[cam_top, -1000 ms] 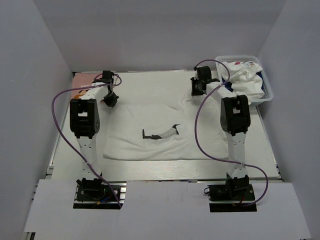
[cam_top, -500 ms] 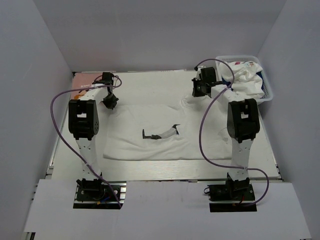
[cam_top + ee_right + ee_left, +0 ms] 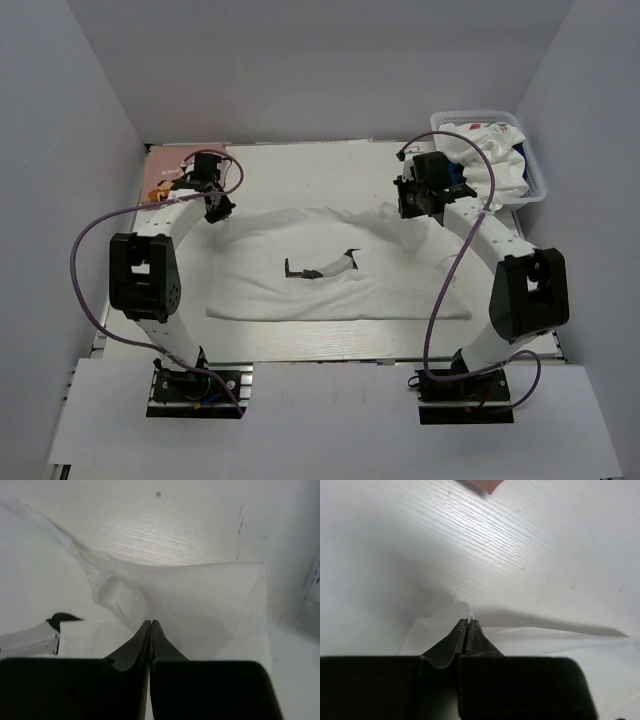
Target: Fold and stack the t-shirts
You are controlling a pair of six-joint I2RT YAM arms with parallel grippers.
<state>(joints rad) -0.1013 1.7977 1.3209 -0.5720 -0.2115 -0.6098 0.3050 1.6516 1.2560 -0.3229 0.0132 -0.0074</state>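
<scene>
The right tool (image 3: 150, 630) has dragged its corner of the white t-shirt (image 3: 330, 275) nearer; it and the left tool (image 3: 468, 630) stay clamped on the cloth. Right of the shirt, the basket (image 3: 535, 185) holds crumpled tees (image 3: 500, 160).

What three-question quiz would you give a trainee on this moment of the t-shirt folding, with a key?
1. True or false: the left end effector and the right end effector are each shut on an edge of the white t-shirt that is spread out in the middle.
2. Pick one: where is the basket? A, at the far right; B, at the far left; C, between the arm bases.
3. Fill in: the far-left t-shirt, lying beyond the left arm's wrist, is ___ in colour.

Key: 1 true; 2 A; 3 pink.
</scene>
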